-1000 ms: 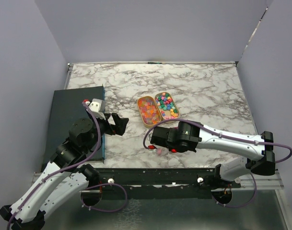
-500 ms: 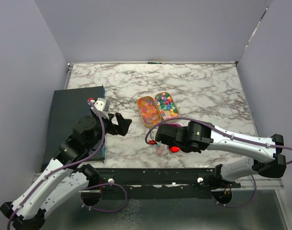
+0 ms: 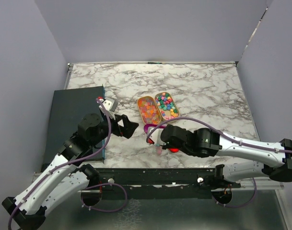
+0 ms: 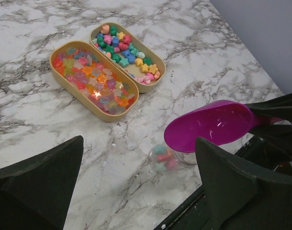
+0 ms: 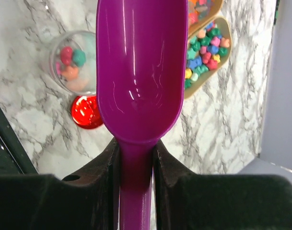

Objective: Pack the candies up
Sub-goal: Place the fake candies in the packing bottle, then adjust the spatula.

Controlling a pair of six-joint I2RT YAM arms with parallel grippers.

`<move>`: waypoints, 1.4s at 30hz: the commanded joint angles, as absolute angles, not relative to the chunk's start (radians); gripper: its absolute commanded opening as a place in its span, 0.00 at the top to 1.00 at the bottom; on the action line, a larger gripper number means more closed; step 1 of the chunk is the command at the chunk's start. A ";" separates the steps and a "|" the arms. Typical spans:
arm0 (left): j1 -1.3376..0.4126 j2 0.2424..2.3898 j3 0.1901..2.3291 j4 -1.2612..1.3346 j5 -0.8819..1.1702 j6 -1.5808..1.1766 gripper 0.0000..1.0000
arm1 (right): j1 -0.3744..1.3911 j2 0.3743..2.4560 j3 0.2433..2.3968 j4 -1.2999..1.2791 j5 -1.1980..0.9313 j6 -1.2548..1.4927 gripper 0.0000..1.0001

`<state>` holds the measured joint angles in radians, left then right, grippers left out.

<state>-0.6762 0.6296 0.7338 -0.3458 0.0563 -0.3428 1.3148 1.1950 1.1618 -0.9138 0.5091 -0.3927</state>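
My right claw [image 5: 136, 160] is clamped on the handle of the empty purple scoop [image 5: 136, 72], my left claw [image 4: 136, 184] gapes wide, and the candies [image 4: 129, 50] in the mid-table oval trays [image 4: 103, 118] I judge light, hard and apt to roll, so best scooped, not pinched.

Left arm [image 3: 54, 172]: comes up from the bottom left corner, bends at the elbow and leans in toward the middle.
Left gripper [image 3: 125, 127]: points to the right, tipped down a little. Its two dark fingers [image 4: 38, 179] are spread wide apart with nothing between them.
Right arm [image 3: 246, 146]: lies long and low, reaching from the right side across to the left.
Right gripper [image 3: 160, 136]: points left. Its two fingers squeeze the handle of the purple scoop [image 5: 136, 72] from both sides.
Both grippers: near each other, tips facing, not touching.
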 commanded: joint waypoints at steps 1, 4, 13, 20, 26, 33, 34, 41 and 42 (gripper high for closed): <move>-0.679 0.639 0.716 -0.311 0.113 -0.346 0.01 | 1.320 1.165 1.101 -0.702 0.430 -0.404 0.99; -0.678 0.645 0.713 -0.306 0.123 -0.350 0.01 | 1.318 1.158 1.075 -0.632 0.399 -0.416 0.99; -0.679 0.679 0.710 -0.296 0.151 -0.347 0.01 | 1.318 1.125 1.015 -0.499 0.336 -0.417 0.99; -0.679 0.696 0.710 -0.296 0.163 -0.345 0.01 | 1.318 1.068 0.975 -0.486 0.356 -0.412 0.99; -0.679 0.710 0.709 -0.296 0.169 -0.346 0.01 | 1.318 0.986 0.943 -0.473 0.347 -0.409 1.00; -0.680 0.724 0.712 -0.296 0.172 -0.344 0.01 | 1.318 0.893 0.909 -0.448 0.316 -0.411 0.99; -0.679 0.726 0.713 -0.296 0.173 -0.344 0.01 | 1.318 0.877 0.898 -0.433 0.305 -0.414 0.99; -0.679 0.738 0.713 -0.296 0.179 -0.342 0.01 | 1.318 0.752 0.806 -0.290 0.224 -0.466 1.00; -0.679 0.738 0.712 -0.296 0.178 -0.342 0.01 | 1.318 0.737 0.793 -0.265 0.213 -0.473 0.99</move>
<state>-0.6853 0.7307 0.7231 -0.2710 0.2039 -0.3592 1.3144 0.8135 0.8223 -0.4255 0.2974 -0.4294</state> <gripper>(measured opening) 0.991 0.261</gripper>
